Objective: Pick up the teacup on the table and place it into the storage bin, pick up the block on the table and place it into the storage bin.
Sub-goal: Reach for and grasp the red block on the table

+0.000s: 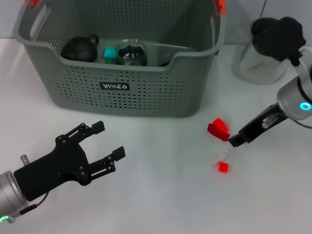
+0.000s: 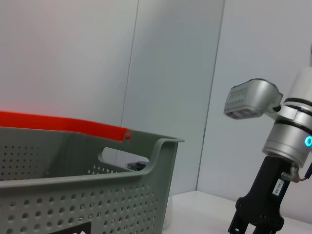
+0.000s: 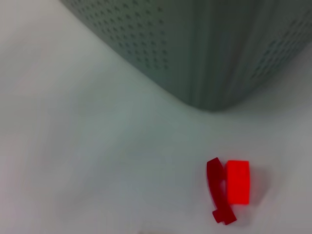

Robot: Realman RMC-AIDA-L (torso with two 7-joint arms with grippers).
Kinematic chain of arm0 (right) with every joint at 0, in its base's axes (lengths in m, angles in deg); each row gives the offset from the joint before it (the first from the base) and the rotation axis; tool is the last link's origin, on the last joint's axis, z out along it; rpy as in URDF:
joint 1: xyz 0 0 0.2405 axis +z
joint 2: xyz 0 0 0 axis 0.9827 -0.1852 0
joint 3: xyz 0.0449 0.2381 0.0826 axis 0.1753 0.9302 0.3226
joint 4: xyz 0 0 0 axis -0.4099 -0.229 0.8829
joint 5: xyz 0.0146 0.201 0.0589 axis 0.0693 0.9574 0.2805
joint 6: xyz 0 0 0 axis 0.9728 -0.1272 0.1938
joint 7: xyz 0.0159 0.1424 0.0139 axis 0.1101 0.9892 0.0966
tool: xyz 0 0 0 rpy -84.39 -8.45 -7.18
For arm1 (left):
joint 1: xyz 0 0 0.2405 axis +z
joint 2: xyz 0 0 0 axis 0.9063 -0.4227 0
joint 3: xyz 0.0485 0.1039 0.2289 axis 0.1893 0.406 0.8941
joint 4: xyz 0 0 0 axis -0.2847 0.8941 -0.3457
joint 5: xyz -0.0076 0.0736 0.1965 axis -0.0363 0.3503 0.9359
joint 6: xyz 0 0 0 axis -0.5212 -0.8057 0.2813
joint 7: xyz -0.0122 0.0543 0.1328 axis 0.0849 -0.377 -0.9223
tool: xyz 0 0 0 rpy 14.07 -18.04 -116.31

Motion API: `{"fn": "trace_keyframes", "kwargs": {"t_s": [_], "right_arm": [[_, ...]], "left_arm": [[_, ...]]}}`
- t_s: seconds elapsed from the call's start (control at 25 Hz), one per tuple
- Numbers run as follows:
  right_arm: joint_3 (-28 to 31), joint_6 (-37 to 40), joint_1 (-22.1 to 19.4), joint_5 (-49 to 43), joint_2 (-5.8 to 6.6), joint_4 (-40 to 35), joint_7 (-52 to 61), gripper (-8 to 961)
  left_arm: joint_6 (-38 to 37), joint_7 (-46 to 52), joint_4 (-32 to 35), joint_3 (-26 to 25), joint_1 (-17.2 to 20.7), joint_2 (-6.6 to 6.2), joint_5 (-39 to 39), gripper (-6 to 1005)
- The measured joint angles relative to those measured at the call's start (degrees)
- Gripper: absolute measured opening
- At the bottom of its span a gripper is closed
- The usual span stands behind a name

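Observation:
The grey-green storage bin (image 1: 122, 73) stands at the back of the table; it also shows in the left wrist view (image 2: 87, 195) and the right wrist view (image 3: 204, 44). Inside it lie a glass teacup (image 1: 131, 52), a teal block (image 1: 109, 53) and a black teapot (image 1: 80, 48). A red block (image 1: 218, 128) lies on the table right of the bin's front corner, also seen in the right wrist view (image 3: 237, 181). My right gripper (image 1: 234, 141) is low, right beside the red block. My left gripper (image 1: 109, 140) is open and empty at the front left.
A small red cube (image 1: 223, 167) with a pale piece beside it lies in front of the red block. A glass teapot (image 1: 256, 58) stands at the back right, behind my right arm.

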Motion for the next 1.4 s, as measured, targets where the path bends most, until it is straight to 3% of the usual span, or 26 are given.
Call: {"fn": "trace_keyframes", "kwargs": {"t_s": [0.68,1.4], "right_arm": [[-8.0,-7.5,1.5,1.1,-0.10,5.2,0.4,521],[-9.9,-11.2,3.5,1.3,-0.09,9.3,1.8,501]], "left_arm": [[0.0,-0.2,-0.3,-0.8,0.4,0.02,0.0,843],[0.6,-0.2,-0.3,-0.8,0.2,0.07,0.0,843]]}}
